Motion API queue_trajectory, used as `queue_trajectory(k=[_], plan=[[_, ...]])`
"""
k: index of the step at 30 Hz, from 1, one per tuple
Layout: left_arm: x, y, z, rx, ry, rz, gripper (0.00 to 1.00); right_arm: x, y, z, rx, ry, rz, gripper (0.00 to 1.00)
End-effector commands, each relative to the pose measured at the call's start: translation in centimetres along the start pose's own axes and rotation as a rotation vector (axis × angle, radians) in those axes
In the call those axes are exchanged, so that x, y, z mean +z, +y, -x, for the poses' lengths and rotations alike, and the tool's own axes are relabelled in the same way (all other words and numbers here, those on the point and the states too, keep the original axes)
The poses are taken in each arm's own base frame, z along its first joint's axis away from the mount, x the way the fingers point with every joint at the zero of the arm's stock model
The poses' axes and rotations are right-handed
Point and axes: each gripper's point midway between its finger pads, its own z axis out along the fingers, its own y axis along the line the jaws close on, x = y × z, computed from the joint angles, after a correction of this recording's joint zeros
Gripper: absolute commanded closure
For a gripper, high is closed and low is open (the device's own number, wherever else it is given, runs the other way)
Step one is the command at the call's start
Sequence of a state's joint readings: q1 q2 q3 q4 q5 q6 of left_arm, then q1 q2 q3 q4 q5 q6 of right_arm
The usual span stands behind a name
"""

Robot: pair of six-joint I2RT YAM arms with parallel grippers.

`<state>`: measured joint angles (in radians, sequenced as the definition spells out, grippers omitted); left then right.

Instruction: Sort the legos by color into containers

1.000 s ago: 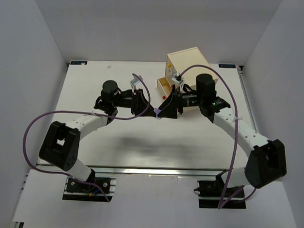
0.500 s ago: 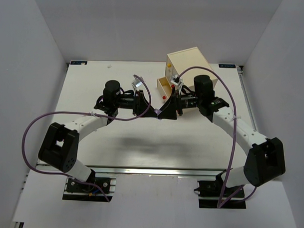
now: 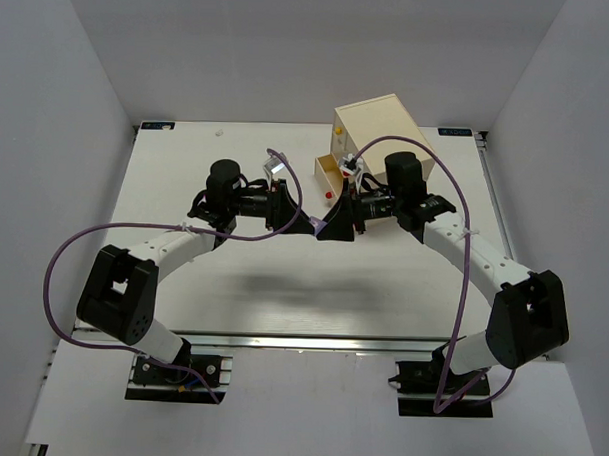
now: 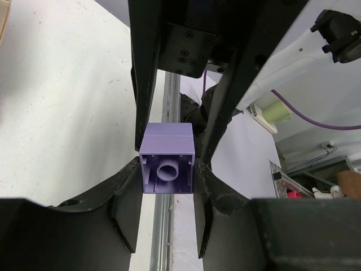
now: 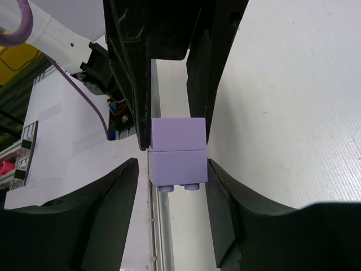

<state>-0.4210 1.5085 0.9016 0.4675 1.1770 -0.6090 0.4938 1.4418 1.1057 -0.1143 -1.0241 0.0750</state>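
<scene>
- Right hand (image 5: 172,165) has slid in, jaws narrowing around the purple legos (image 5: 177,153), one side still gapped.
- Left hand (image 4: 167,168) clenches their other end, above the bench (image 3: 187,164).
- You look set to split them for sorting.

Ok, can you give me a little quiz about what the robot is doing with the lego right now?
1. What colour is the lego stack between the left gripper and the right gripper? A green, B purple, C blue.
2. True or false: every drawer of the wooden chest is pushed shut.
3. Fill in: the ___ gripper is clamped on the lego stack, while the other has a gap beside it.
Key: 1 B. 2 false, one drawer is pulled out. 3 left.
</scene>
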Motion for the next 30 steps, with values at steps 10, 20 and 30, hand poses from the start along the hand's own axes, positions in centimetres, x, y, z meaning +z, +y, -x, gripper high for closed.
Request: queue_trajectory(k=[10,20,30], plan=[[-0.2,-2.3,2.5,0.109,-0.023,-0.023,1.0,-0.2,0.5,1.0,-0.057,-0.014,0.036,0.77],[-1.8,-0.4,5.0,0.199,-0.019,0.145,1.0,-1.8,-1.2,0.4,-0.052,-0.01,-0.016,1.0],[-3.1,2.7,6.6,0.167,-0.08,0.23,1.0,-3.6,-2.8,0.4,-0.102,-0.008,-0.108,1.0]])
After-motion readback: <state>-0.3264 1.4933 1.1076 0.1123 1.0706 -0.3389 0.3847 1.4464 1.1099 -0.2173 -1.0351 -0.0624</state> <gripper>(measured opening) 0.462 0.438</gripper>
